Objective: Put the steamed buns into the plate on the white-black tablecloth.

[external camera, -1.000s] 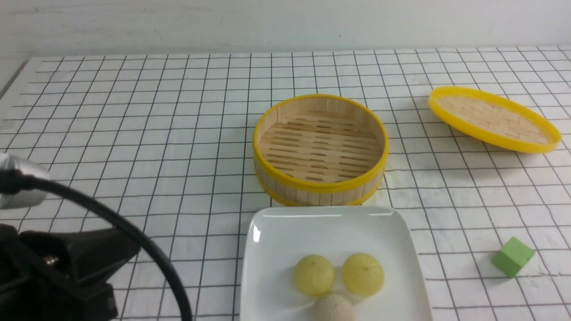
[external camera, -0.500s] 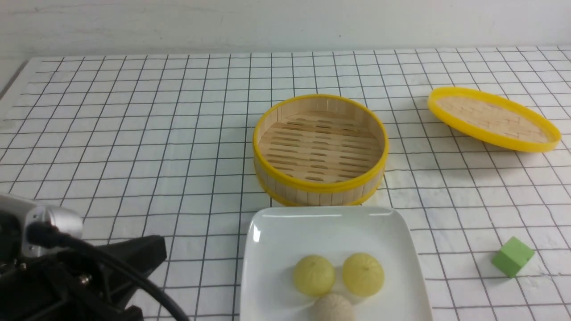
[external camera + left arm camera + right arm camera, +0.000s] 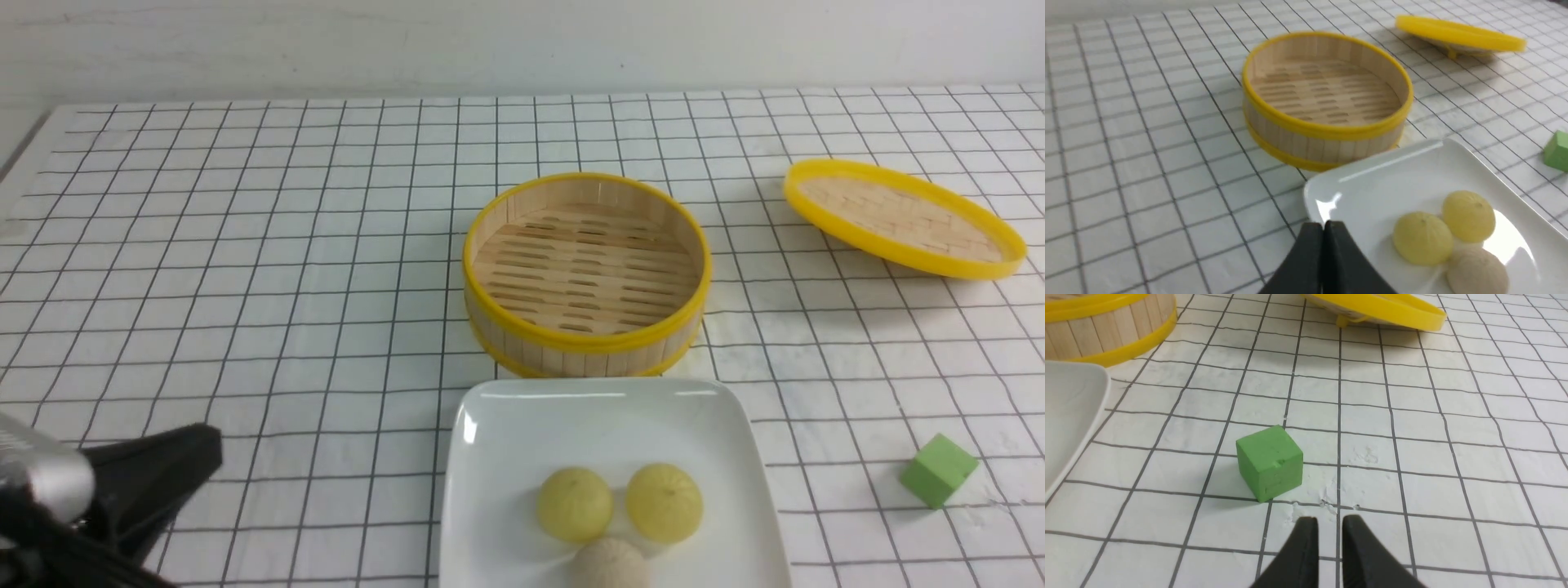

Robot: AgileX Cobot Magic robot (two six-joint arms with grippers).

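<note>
Two pale yellow-green steamed buns (image 3: 575,504) (image 3: 664,501) sit side by side on the white plate (image 3: 604,408) at the counter's near edge, touching a rougher beige bun (image 3: 611,563) just nearer the camera. Judged from this, the transfer looks finished: the bamboo steamer basket (image 3: 586,273) directly behind the plate holds nothing, and its yellow-rimmed lid (image 3: 902,217) lies tilted toward the counter's far right corner. The left claw (image 3: 1323,228) has its jaws pressed together on nothing and hangs well to the left of the plate, low at the near left edge in the front view. The right claw (image 3: 1329,524), seen only from its wrist camera, shows a narrow gap between its jaws and grips nothing; it hovers over the white-black tablecloth (image 3: 245,269), close to a green cube (image 3: 1269,462) lying right of the plate. Nothing appears left but for the arms to retire.
</note>
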